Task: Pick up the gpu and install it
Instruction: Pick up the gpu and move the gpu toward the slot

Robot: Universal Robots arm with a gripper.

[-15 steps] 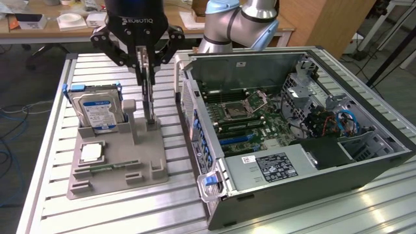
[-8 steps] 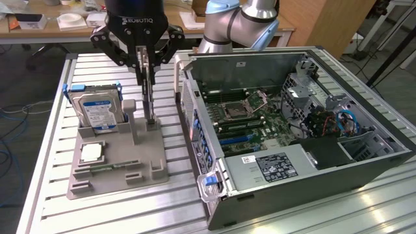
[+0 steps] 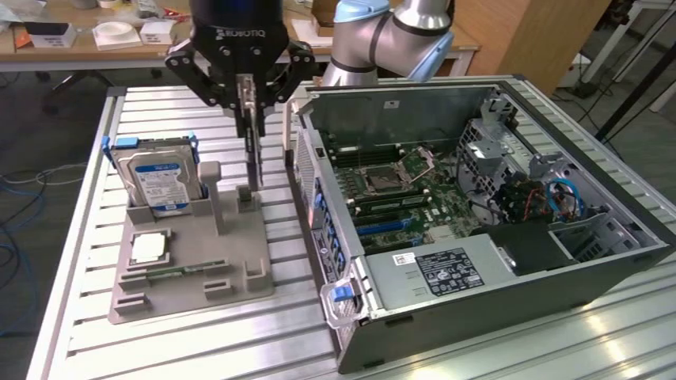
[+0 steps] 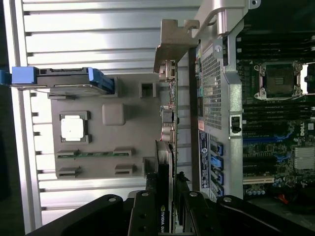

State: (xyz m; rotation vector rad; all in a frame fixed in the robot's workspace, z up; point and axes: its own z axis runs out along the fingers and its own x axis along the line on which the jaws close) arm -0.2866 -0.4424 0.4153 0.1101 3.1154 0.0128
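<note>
The gpu [image 3: 252, 150] hangs edge-on and upright as a thin black card, its lower end at the grey holder's [image 3: 180, 261] post beside the computer case. My gripper [image 3: 249, 99] is shut on its top edge, directly above it. In the wrist view the gpu [image 4: 167, 123] runs away from my gripper [image 4: 166, 196], its grey metal bracket [image 4: 172, 44] at the far end, between the holder [image 4: 128, 147] and the case's rear panel [image 4: 216, 98]. Whether the card's lower edge still rests in the holder I cannot tell.
The open computer case [image 3: 507, 317] lies on its side at the exterior view's right, motherboard [image 3: 401, 190] and blue slots [image 3: 385, 226] exposed. The holder carries a hard drive [image 3: 158, 178], a processor [image 3: 148, 247] and a green memory stick [image 3: 185, 271]. Slatted metal table [image 3: 211, 348] underneath.
</note>
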